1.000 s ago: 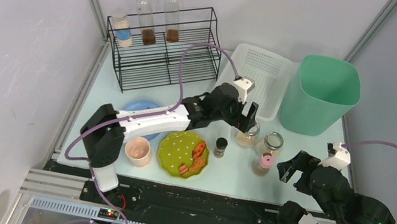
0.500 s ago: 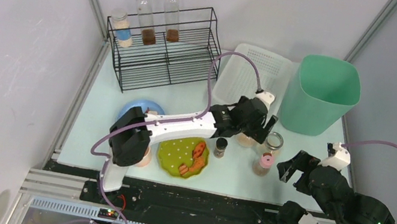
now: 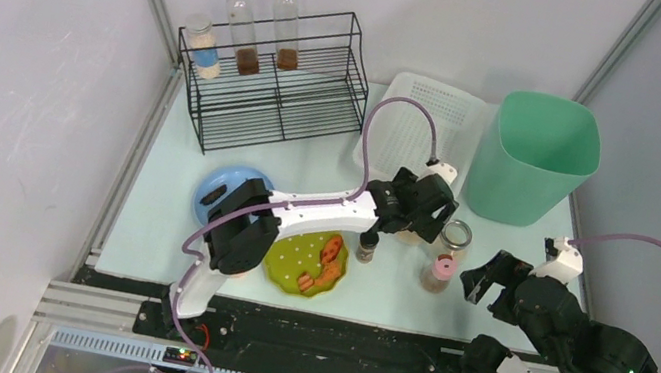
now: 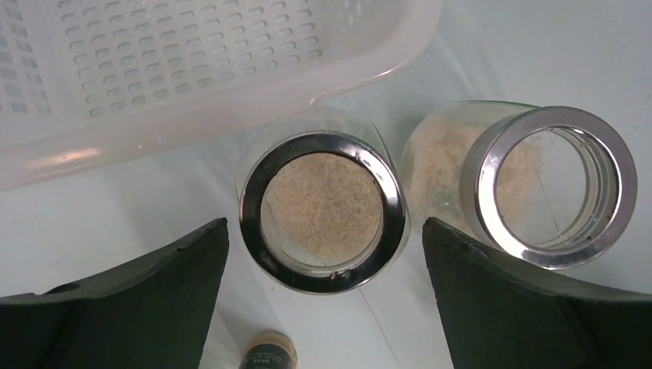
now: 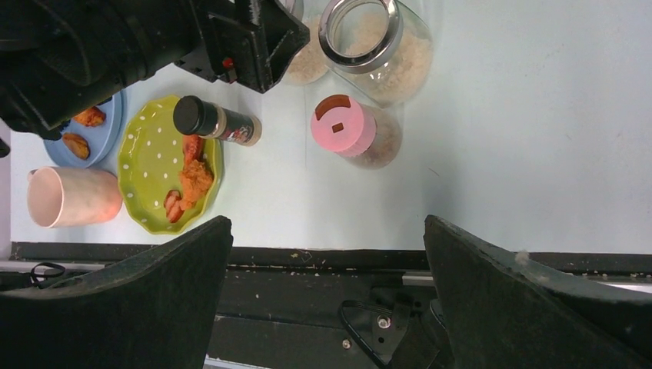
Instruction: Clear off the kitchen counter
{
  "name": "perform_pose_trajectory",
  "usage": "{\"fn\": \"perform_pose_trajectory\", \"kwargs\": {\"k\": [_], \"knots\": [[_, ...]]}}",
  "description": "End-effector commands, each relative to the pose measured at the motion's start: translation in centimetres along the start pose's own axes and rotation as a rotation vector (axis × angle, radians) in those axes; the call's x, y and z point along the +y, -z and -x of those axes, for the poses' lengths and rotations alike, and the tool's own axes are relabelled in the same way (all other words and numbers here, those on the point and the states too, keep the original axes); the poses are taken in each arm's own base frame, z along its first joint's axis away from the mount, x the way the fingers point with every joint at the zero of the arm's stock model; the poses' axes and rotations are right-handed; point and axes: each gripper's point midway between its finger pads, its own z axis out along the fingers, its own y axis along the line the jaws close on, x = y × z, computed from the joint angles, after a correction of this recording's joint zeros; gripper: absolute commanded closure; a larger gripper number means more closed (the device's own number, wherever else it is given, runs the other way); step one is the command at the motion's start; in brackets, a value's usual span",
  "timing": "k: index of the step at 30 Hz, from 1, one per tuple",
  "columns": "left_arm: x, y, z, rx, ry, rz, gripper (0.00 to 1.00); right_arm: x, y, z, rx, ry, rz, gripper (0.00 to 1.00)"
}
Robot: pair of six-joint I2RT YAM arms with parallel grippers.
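Two lidless jars (image 4: 323, 207) of grain crowd together under the wide-open left gripper (image 4: 323, 296), the right gripper (image 5: 327, 300) open too, so a crooked descent could topple one.

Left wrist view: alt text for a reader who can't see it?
Looking straight down, the open left gripper straddles a metal-rimmed glass jar of pale grains on the kitchen counter. A second similar jar stands just to its right, a white perforated basket lies beyond, and a small dark-capped bottle peeks in below.
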Motion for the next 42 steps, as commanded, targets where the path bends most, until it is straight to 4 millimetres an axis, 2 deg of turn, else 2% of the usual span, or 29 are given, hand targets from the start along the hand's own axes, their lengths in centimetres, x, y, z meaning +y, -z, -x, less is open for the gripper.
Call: {"fn": "perform_pose_trajectory", "kwargs": {"k": [1, 5, 10, 15, 26, 29, 32, 34, 37, 39, 40, 41, 42], "knots": [[-0.4, -0.1, 2.1, -0.050, 0.030, 0.009, 0.00, 0.7, -0.2, 0.3, -0.013, -0.028, 0.014, 0.00], [-0.5, -0.2, 2.7, -0.060, 0.025, 0.012, 0.02, 0.6, -0.3, 0.2, -0.010, -0.024, 0.013, 0.00], [-0.6, -0.2, 3.1, -0.069, 0.026, 0.014, 0.09, 0.8, -0.4, 0.1, -0.007, -0.022, 0.019, 0.00], [-0.6, -0.5, 2.8, -0.061, 0.025, 0.019, 0.14, 0.9, -0.5, -0.1, -0.001, -0.024, 0.024, 0.00], [-0.5, -1.1, 2.4, -0.045, 0.014, 0.036, 0.13, 1.0, -0.6, -0.2, 0.003, -0.026, 0.029, 0.00], [-0.4, -1.1, 2.5, -0.048, 0.011, 0.042, 0.16, 0.9, -0.5, -0.2, -0.001, -0.026, 0.028, 0.00], [-0.2, -1.1, 2.5, -0.049, 0.007, 0.047, 0.23, 0.9, -0.5, -0.2, -0.004, -0.028, 0.027, 0.00], [-0.2, -1.0, 2.6, -0.050, 0.003, 0.052, 0.32, 0.9, -0.5, -0.1, -0.004, -0.030, 0.028, 0.00], [0.1, -0.8, 2.6, -0.052, 0.000, 0.062, 0.41, 0.9, -0.6, -0.3, 0.000, -0.027, 0.027, 0.00], [0.3, -0.6, 2.7, -0.055, -0.006, 0.070, 0.52, 1.1, -0.7, -0.3, 0.002, -0.027, 0.032, 0.00], [0.5, -0.5, 2.8, -0.058, -0.007, 0.076, 0.63, 1.2, -0.8, -0.4, 0.005, -0.026, 0.033, 0.00], [0.6, -0.4, 2.7, -0.058, -0.011, 0.079, 0.68, 1.2, -0.8, -0.4, 0.005, -0.026, 0.034, 0.00], [0.9, -0.1, 2.8, -0.061, -0.013, 0.087, 0.82, 1.2, -0.9, -0.5, 0.007, -0.024, 0.034, 0.00]]}}
